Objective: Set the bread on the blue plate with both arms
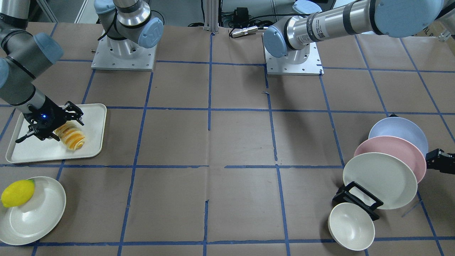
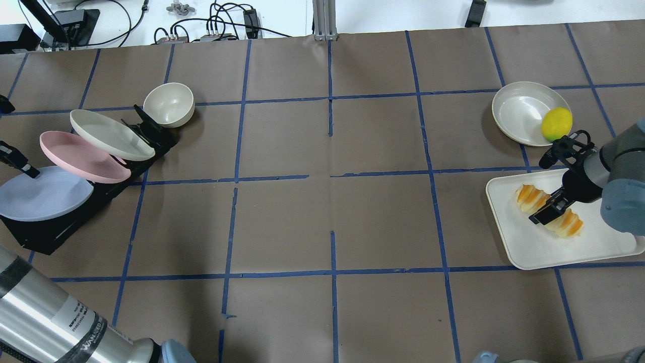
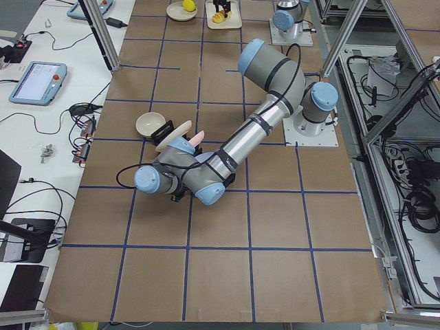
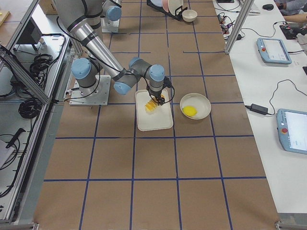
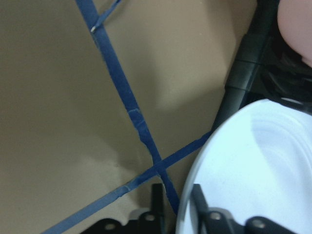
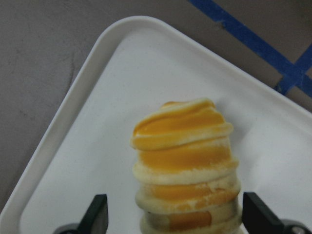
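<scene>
The right gripper [image 6: 178, 219] holds its jaws apart, one on each side of the bread [image 6: 185, 161]. The bread lies between them on the white tray [image 6: 122, 68]. The left gripper [image 5: 178, 212] is closing its jaws, and the rim of the blue plate [image 5: 258, 165] passes between them. The plate leans in the black rack [image 5: 243, 78] beyond the jaws.

Lemon [image 1: 17, 192] on cream plate [image 1: 39, 220]; white tray [image 1: 35, 151]; pink plate [image 1: 398, 149], bowl [image 1: 351, 226].
</scene>
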### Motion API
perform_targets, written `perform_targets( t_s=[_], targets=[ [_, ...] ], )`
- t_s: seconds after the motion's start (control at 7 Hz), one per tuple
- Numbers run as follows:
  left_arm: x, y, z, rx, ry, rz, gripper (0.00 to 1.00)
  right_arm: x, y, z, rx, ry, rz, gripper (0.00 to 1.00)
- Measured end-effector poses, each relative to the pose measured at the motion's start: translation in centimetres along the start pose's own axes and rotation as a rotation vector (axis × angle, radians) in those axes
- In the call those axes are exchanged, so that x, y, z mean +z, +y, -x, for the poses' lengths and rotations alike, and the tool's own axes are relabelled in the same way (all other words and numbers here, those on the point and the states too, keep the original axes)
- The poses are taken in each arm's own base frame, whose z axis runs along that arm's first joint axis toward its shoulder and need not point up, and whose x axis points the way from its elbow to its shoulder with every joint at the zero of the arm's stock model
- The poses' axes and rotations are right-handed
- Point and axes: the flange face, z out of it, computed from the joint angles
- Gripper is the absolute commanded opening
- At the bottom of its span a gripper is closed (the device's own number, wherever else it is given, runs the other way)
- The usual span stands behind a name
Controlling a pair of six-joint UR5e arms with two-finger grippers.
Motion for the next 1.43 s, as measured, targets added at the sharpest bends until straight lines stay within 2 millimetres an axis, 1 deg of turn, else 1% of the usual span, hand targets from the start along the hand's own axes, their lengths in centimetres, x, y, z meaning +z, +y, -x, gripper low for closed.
perform_targets(
  t_s=[0.14, 0.29, 0.43, 0.57, 0.71, 0.86, 1.0, 1.14, 1.29, 1.43],
  targets=[
    [-1.4, 0.3, -0.7, -0.002, -0.015, -0.003, 0.03, 0.2, 0.1, -0.1, 0.001, -0.002, 0.01, 0.18],
    [-3.4, 1.0, -2.2, -0.005, -0.027, 0.004, 0.03, 0.3, 0.2, -0.1, 0.003, -0.001, 0.017, 0.16],
    [-6.0, 2.2, -4.3, -0.01, -0.032, 0.02, 0.03, 0.3, 0.2, -0.1, 0.009, 0.0, 0.023, 0.16],
    [-8.6, 3.8, -6.6, -0.02, -0.036, 0.031, 0.03, 0.2, 0.2, -0.1, 0.012, 0.002, 0.025, 0.16],
    [-11.5, 5.9, -9.2, -0.033, -0.041, 0.041, 0.03, 0.1, 0.2, -0.2, 0.018, 0.004, 0.025, 0.16],
    [-14.7, 8.2, -12.7, -0.046, -0.05, 0.046, 0.03, -0.5, 0.1, -0.3, 0.041, 0.01, 0.025, 0.16],
    [-17.5, 9.8, -17.1, -0.07, -0.061, 0.041, 0.02, -2.3, -0.2, -0.8, 0.086, 0.036, 0.016, 0.16],
    [-19.0, 9.6, -21.3, -0.115, -0.058, 0.014, 0.02, -5.9, -0.9, -1.4, 0.136, 0.081, 0.0, 0.17],
    [-18.9, 6.7, -25.3, -0.162, -0.032, -0.017, 0.02, -10.4, -1.9, -2.0, 0.196, 0.124, -0.017, 0.17],
    [-17.2, 1.5, -30.1, -0.208, -0.019, -0.014, 0.02, -14.3, -3.4, -2.3, 0.274, 0.154, -0.028, 0.17]
  ],
)
